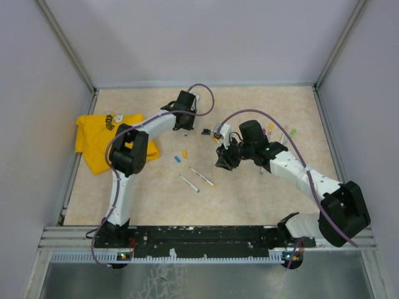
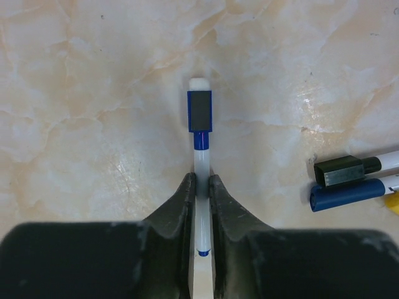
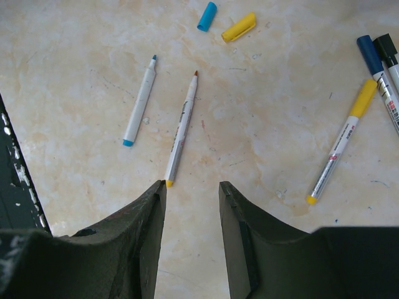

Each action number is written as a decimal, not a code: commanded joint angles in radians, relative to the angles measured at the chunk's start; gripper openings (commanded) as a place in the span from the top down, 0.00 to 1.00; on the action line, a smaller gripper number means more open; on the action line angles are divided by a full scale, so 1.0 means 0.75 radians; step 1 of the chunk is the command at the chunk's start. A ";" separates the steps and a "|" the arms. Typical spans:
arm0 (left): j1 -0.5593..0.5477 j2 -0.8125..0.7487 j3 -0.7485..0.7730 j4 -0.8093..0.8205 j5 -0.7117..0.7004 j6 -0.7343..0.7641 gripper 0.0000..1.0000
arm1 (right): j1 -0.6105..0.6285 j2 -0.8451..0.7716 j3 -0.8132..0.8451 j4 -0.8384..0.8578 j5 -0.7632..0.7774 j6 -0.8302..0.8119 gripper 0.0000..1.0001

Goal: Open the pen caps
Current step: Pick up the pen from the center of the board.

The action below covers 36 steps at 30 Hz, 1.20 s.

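Observation:
In the left wrist view my left gripper (image 2: 199, 180) is shut on the whitish barrel of a pen (image 2: 201, 163) that lies on the table. Its blue cap (image 2: 199, 112) is still on, just beyond the fingertips. From above, the left gripper (image 1: 186, 126) is at the table's middle back. My right gripper (image 3: 192, 187) is open above bare table with nothing between its fingers. Ahead of it lie two uncapped pens (image 3: 139, 99) (image 3: 182, 128), plus a loose blue cap (image 3: 207, 16) and a loose yellow cap (image 3: 239, 27).
Capped pens lie to the right of my left gripper: a black cap (image 2: 340, 171) and a blue cap (image 2: 346, 194). A yellow-capped pen (image 3: 340, 149) lies at the right. More capped pens (image 1: 280, 132) sit behind the right arm. A yellow cloth (image 1: 100, 140) lies at the left.

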State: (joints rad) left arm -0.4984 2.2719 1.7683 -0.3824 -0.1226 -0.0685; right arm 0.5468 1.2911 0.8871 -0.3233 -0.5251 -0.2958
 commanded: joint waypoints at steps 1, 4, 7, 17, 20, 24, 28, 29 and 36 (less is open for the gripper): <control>0.007 -0.011 -0.038 -0.033 -0.004 0.018 0.88 | -0.016 -0.044 0.046 0.027 -0.022 -0.017 0.60; 0.014 -0.035 -0.055 -0.029 -0.005 0.015 0.98 | -0.017 -0.045 0.046 0.026 -0.025 -0.013 0.60; 0.013 -0.089 -0.096 0.009 -0.014 0.014 1.00 | -0.018 -0.043 0.048 0.028 -0.035 -0.005 0.60; 0.018 -0.446 -0.410 0.259 0.039 -0.023 1.00 | -0.037 -0.051 0.041 0.050 -0.133 0.058 0.60; 0.020 -0.558 -0.531 0.331 0.091 -0.064 1.00 | -0.046 -0.061 0.035 0.065 -0.173 0.083 0.60; 0.019 -0.725 -0.729 0.457 0.205 -0.146 1.00 | -0.070 -0.090 0.011 0.115 -0.255 0.135 0.60; 0.020 -0.899 -0.951 0.617 0.421 -0.258 1.00 | -0.097 -0.109 -0.027 0.195 -0.354 0.214 0.60; 0.018 -0.938 -1.001 0.658 0.474 -0.293 1.00 | -0.100 -0.109 -0.037 0.225 -0.385 0.237 0.60; 0.012 -1.220 -1.433 1.135 0.693 -0.575 1.00 | -0.119 -0.093 -0.104 0.366 -0.494 0.359 0.55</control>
State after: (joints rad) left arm -0.4881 1.4502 0.8154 0.1844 0.2539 -0.3424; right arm 0.4721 1.2350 0.8246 -0.1673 -0.8120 -0.1001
